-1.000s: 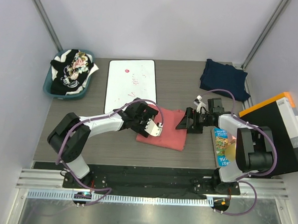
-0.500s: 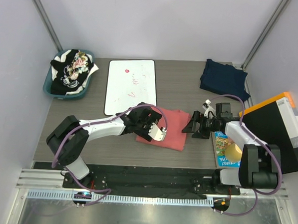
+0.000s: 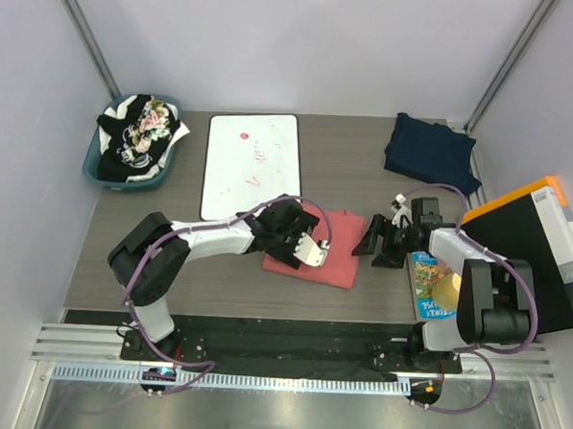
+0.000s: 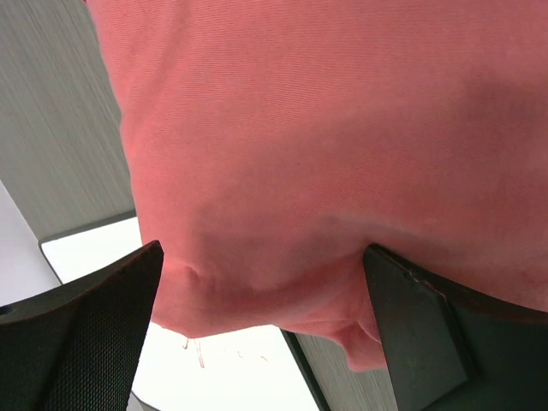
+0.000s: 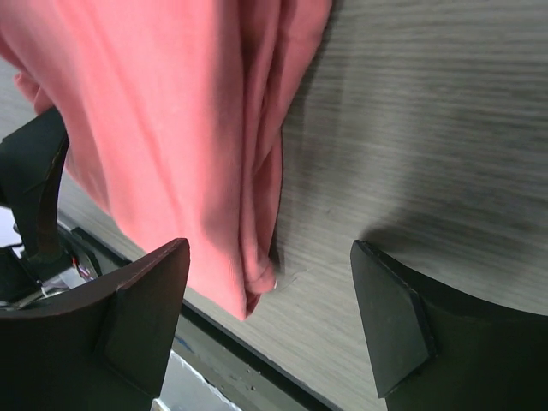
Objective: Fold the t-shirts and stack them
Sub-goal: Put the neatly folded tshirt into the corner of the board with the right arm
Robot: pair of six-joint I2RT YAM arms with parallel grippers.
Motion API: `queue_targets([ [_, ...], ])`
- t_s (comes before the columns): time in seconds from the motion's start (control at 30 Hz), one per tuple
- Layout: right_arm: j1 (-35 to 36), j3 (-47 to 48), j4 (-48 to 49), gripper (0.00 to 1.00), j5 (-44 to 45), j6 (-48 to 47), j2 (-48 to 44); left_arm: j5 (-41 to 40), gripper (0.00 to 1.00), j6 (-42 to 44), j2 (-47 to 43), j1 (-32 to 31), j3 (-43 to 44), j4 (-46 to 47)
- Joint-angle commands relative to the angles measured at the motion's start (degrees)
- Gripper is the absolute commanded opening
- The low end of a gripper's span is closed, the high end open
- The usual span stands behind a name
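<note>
A folded salmon t-shirt (image 3: 337,254) lies on the table at the middle. My left gripper (image 3: 308,246) is low over its left part. In the left wrist view the left gripper (image 4: 265,274) is open, its fingers (image 4: 94,334) wide apart with the salmon cloth (image 4: 325,128) between them. My right gripper (image 3: 374,240) is open just right of the shirt. In the right wrist view the shirt's folded edge (image 5: 257,171) lies between the right gripper's (image 5: 270,253) fingers, untouched. A folded navy t-shirt (image 3: 429,150) lies at the back right. Black, white and floral shirts (image 3: 142,130) fill a basket.
A teal basket (image 3: 95,171) stands at the back left. A white board with a black rim (image 3: 253,165) lies behind the salmon shirt; its corner shows in the left wrist view (image 4: 231,368). A colourful book (image 3: 427,280) and an orange-and-black box (image 3: 544,247) lie at the right.
My left gripper has moved right, further over the salmon shirt. My right gripper has drawn back right, off the shirt's right edge, and is still moving.
</note>
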Motion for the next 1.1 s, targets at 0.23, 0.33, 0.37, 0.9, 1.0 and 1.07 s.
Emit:
queue_targets([
  [0.23,1.7,2.9,10.6,0.78,1.7,10.0,9.4,-0.1,1.0,-5.5,4.7,-0.3,5.0,0.3],
  [0.33,4.4,3.5,11.9,0.78,1.7,12.9,10.8,-0.6,1.0,-7.8,5.1,-0.5,5.3,0.3],
  [0.37,6.0,3.5,12.6,0.77,1.6,13.7,10.9,-1.1,1.0,-8.3,5.2,-0.6,5.5,0.3],
  [0.9,10.7,6.0,16.4,0.16,2.6,17.6,13.9,-3.8,1.0,-12.4,8.0,-3.5,8.3,1.8],
  [1.0,9.5,8.4,14.4,0.01,4.0,15.0,14.7,-4.6,1.0,-11.8,7.7,-2.7,8.1,1.7],
  [1.07,7.6,11.4,12.4,0.01,4.5,12.8,15.2,-6.4,1.0,-11.7,7.2,-2.0,8.2,1.3],
])
